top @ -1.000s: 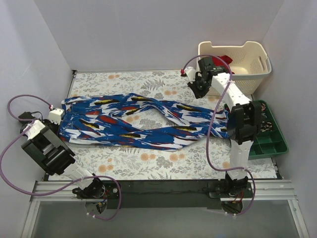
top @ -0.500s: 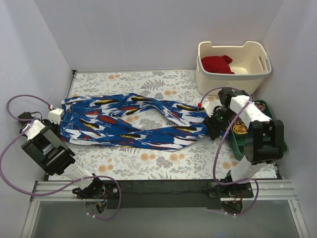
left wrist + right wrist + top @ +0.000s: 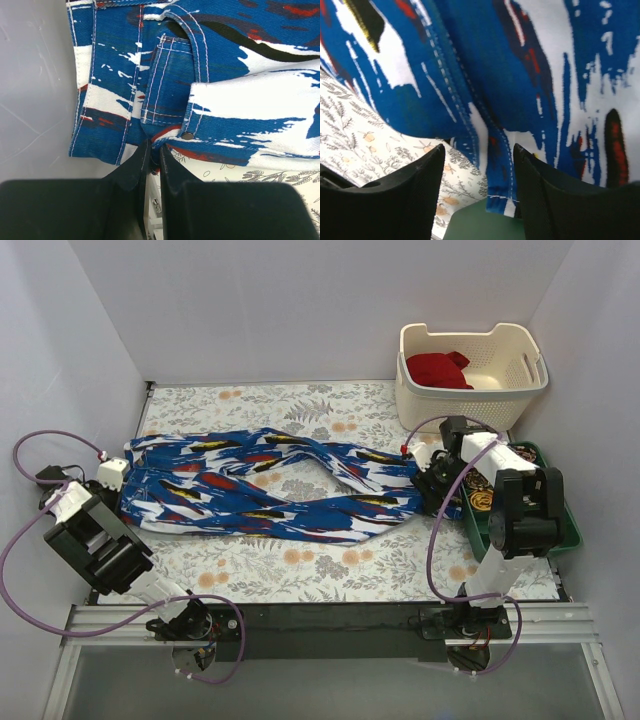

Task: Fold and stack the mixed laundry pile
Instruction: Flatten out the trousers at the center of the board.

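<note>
Top external view shows the whole bench (image 3: 300, 575) with its flowery cover. The blue garment (image 3: 270, 490), splashed with white, red and black, lies long and flat across it, from the left arm to the right arm. The red garment (image 3: 435, 368) sits bunched up inside the cream basket (image 3: 520, 350) at the far right corner, well apart from the blue one. A green tray (image 3: 562, 532) lies at the right side, beside the right arm.

From up there the claws look tiny, and I cannot tell how they stand. The wrist views show more. In the left wrist view the left claw (image 3: 154, 147) is pinched tight on the edge of the blue garment's waist end, near a belt loop (image 3: 165, 80) and a little metal stud (image 3: 187, 135). In the right wrist view the right claw (image 3: 479, 150) is wide open and holds nothing. It hangs just over a stitched hem of the blue garment, with the flowery bench and a bit of green tray peeking out below.
</note>
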`<state>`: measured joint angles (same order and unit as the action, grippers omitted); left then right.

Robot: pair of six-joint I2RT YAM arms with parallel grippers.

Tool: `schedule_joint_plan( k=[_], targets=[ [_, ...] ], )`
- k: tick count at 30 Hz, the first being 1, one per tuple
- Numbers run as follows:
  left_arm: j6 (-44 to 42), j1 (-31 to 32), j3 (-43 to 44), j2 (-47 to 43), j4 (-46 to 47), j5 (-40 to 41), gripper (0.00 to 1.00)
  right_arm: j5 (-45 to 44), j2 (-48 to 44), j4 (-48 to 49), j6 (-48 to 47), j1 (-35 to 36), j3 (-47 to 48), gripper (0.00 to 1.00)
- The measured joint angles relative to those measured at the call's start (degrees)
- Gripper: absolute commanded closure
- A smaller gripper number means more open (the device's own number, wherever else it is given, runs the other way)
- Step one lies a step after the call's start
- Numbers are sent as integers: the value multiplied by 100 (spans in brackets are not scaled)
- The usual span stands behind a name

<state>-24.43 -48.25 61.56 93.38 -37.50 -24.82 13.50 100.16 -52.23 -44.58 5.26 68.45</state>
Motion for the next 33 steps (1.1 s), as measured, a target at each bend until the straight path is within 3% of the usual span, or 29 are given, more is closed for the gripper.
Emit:
schedule_joint_plan(
  k=[2, 3, 5, 11, 21, 24, 27, 33],
  targets=[
    [2, 0, 0, 0, 0, 0, 100, -57, 4, 105, 9, 0, 0, 73],
    [4, 0, 0, 0, 0, 0, 100, -81, 4, 144, 9, 0, -7, 88],
    [22, 0, 2, 0, 0, -2, 100, -101, 4, 164, -17, 2, -68, 99],
    [162, 2, 144, 9, -61, -44, 100, -57, -424, -393, -269, 2, -293, 99],
    [726, -105, 188, -17, 201, -334, 100, -105, -3805, -1784, -894, 37, -455, 99],
    [929, -205, 166, -68, 372, -468, 100, -264, -4201, -2142, -1095, 39, -710, 99],
    [1036, -238, 166, -105, 452, -562, 100, -216, -3615, -2315, -1115, 44, -535, 99],
    [994, -267, 155, -109, 601, -568, 100, -317, -752, -1777, -953, 74, 446, 99]
  ],
)
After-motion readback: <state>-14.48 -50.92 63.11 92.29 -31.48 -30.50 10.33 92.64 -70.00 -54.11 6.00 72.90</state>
